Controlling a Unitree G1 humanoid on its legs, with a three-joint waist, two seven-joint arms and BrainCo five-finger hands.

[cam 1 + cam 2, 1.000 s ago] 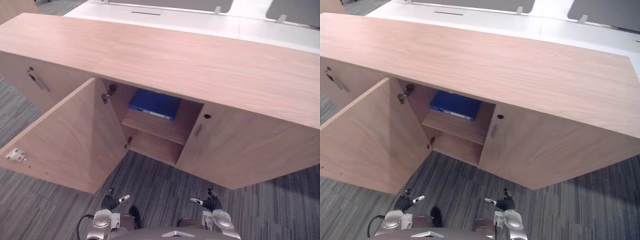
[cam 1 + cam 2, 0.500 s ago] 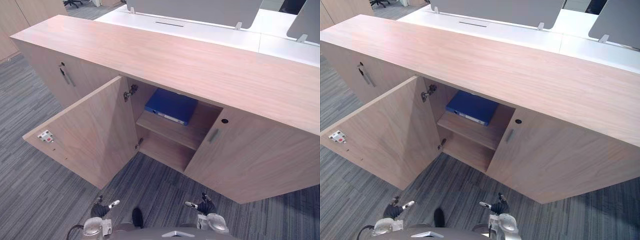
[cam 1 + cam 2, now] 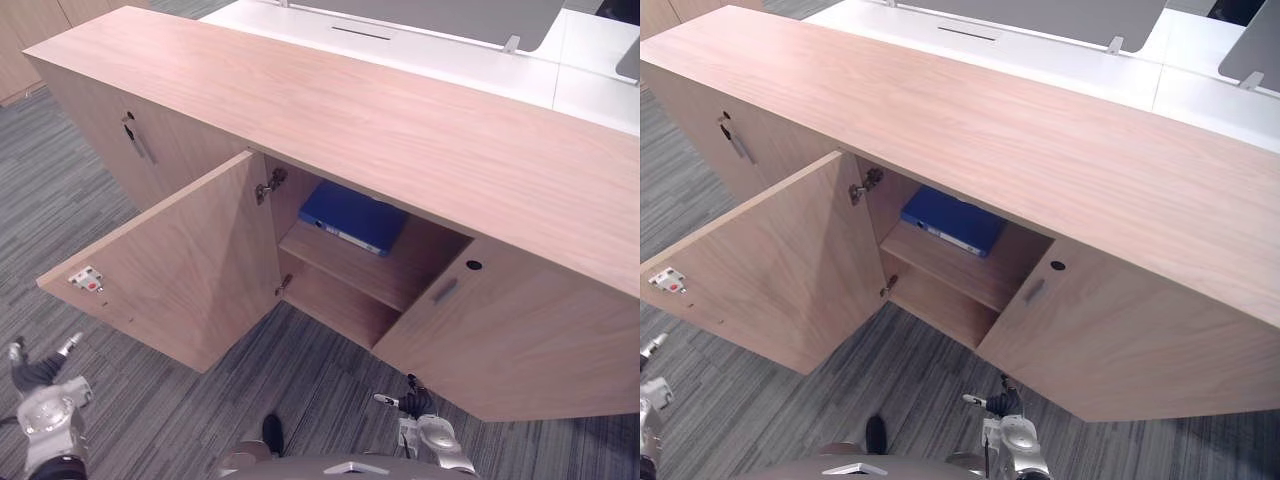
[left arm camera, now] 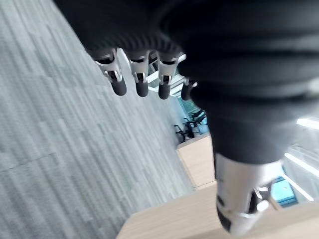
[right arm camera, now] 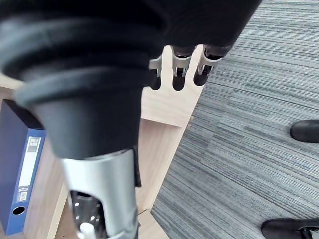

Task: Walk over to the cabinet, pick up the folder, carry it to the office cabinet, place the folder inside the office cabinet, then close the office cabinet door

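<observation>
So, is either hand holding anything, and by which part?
Nothing is held: left hand and right hand are open and empty; the blue folder lies on the cabinet shelf.

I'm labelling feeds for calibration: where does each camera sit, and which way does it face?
Left eye view: on the head, looking down at the cabinet, its open door and the blue folder inside; left hand and right hand low.
Right eye view: beside it, same look, same hands.
Left wrist view: on the left wrist, looking along its straight fingers at grey carpet.
Right wrist view: on the right wrist, past its straight fingers to carpet and cabinet.
Shared: the folder, in eye and right wrist views.
</observation>
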